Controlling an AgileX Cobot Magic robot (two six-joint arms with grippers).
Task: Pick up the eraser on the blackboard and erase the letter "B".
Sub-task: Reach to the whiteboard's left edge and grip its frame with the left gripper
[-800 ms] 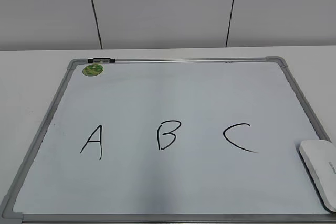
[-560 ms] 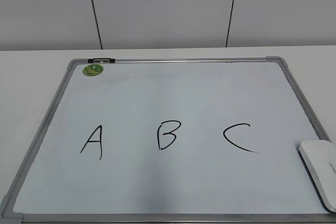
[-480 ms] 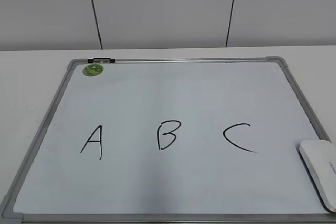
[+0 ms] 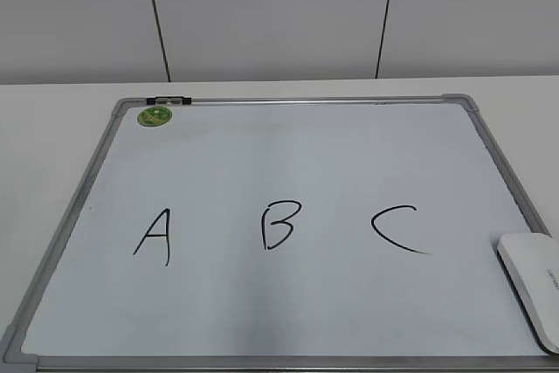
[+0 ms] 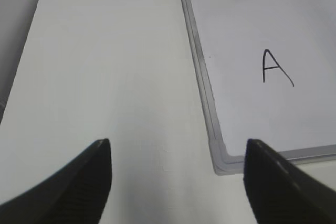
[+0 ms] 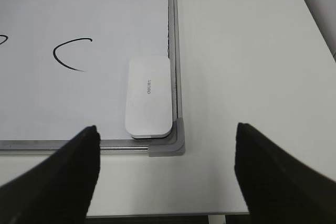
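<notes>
The blackboard (image 4: 288, 155) is a white board in a grey frame, lying flat on the table. The letter "B" (image 4: 280, 225) stands in black marker at its middle, between an "A" (image 4: 154, 237) and a "C" (image 4: 397, 229). The eraser (image 4: 533, 284) lies in the board's near right corner; it also shows in the right wrist view (image 6: 149, 97). My right gripper (image 6: 166, 129) is open and empty, above the table edge just short of that corner. My left gripper (image 5: 177, 144) is open and empty, above bare table beside the board's near left corner (image 5: 223, 158). Neither gripper shows in the exterior view.
A round green sticker (image 4: 155, 115) sits at the board's far left corner. White table (image 4: 52, 128) surrounds the board. A grey panelled wall (image 4: 279, 15) rises behind it. The table's near edge (image 6: 157, 214) shows just below my right gripper.
</notes>
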